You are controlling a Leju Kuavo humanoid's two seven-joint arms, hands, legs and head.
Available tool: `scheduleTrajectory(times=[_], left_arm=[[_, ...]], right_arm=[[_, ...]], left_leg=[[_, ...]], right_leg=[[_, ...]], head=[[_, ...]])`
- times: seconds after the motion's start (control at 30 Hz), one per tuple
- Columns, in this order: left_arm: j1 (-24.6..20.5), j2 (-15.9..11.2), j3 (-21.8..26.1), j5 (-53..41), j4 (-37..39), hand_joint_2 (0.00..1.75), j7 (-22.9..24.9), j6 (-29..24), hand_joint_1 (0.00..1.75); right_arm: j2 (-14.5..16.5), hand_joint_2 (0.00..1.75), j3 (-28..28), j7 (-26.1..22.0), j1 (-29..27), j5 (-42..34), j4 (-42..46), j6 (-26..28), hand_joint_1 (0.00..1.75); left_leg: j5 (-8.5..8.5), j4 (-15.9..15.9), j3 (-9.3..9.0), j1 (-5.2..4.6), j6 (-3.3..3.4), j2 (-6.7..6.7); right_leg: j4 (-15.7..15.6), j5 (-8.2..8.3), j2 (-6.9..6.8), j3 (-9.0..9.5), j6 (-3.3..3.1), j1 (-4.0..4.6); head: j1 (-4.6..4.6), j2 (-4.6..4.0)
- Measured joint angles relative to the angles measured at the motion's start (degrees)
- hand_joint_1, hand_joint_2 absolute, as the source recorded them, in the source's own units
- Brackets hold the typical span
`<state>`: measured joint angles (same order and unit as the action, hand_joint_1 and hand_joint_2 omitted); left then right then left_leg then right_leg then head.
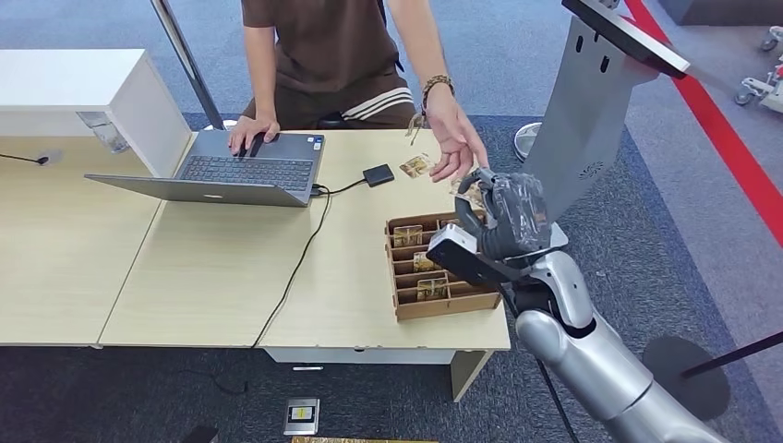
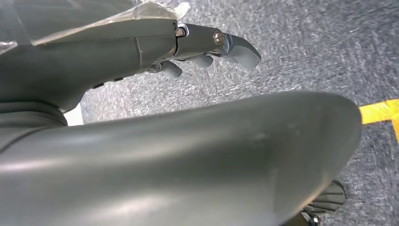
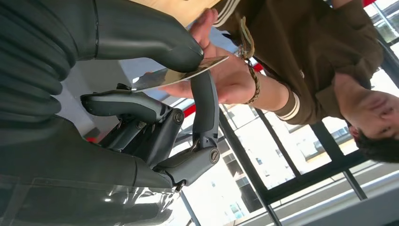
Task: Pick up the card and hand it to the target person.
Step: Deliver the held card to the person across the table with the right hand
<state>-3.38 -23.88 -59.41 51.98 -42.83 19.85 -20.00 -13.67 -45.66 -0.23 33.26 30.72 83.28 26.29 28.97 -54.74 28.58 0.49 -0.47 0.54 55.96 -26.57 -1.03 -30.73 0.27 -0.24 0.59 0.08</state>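
Desk, laptop – tray (cards), hand

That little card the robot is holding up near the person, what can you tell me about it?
The card is thin, flat and stiff-looking, with a glossy face that catches the light; any print on it cannot be made out from the wrist view, which sees it nearly edge-on. The right hand pinches it between its thick grey thumb and a lighter finger, holding it roughly level. Its free end reaches out over the person's open hand, which waits just beyond it; whether they touch cannot be told.
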Motion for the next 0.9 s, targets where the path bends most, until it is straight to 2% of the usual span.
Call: scheduleTrajectory(times=[0.5, 0.53, 0.63, 0.67, 0.9], left_arm=[[-1.60, -0.49, -1.86, -0.35, -0.95, 0.00, 0.00, 1.77, 0.00], [-1.60, -0.49, -1.90, -0.27, -0.95, 0.00, -0.04, 1.70, 0.00], [-1.42, -0.49, -2.01, 0.37, -1.01, 0.00, -0.19, 0.81, 0.00], [-1.32, -0.49, -2.04, 0.65, -1.08, 0.00, -0.26, 0.39, 0.00], [0.02, -0.58, -2.17, 2.89, -1.84, 0.00, -0.87, -2.13, 0.00]], right_arm=[[-0.07, 1.75, 1.03, -6.62, -0.52, -4.16, -0.64, 0.32, 1.75], [-0.01, 1.75, 1.02, -6.76, -0.52, -4.16, -0.78, 0.31, 1.37], [0.40, 1.75, 0.92, -7.12, -0.50, -3.61, -1.24, 0.15, 0.07], [0.57, 1.75, 0.85, -7.20, -0.49, -3.28, -1.42, 0.09, 0.00], [1.95, 1.75, 0.09, -4.50, -0.27, -0.59, -2.84, -0.10, 0.00]], left_leg=[[-0.03, 0.00, 0.02, 0.01, -0.01, 0.00], [-0.03, 0.00, 0.03, 0.01, -0.01, 0.00], [-0.03, 0.00, 0.04, 0.01, -0.01, 0.01], [-0.02, 0.01, 0.05, 0.01, -0.01, 0.01], [-0.04, 0.01, 0.05, 0.01, 0.01, 0.01]], right_leg=[[0.00, 0.02, 0.00, 0.01, -0.01, 0.00], [0.00, 0.02, 0.00, 0.01, -0.01, 0.00], [0.00, 0.02, 0.00, 0.01, -0.01, 0.00], [0.00, 0.02, 0.00, 0.01, -0.01, 0.00], [0.00, 0.02, 0.00, 0.01, -0.01, 0.00]], head=[[-0.01, 0.01], [-0.01, 0.01], [-0.01, 0.01], [0.00, 0.01], [-0.01, 0.00]])
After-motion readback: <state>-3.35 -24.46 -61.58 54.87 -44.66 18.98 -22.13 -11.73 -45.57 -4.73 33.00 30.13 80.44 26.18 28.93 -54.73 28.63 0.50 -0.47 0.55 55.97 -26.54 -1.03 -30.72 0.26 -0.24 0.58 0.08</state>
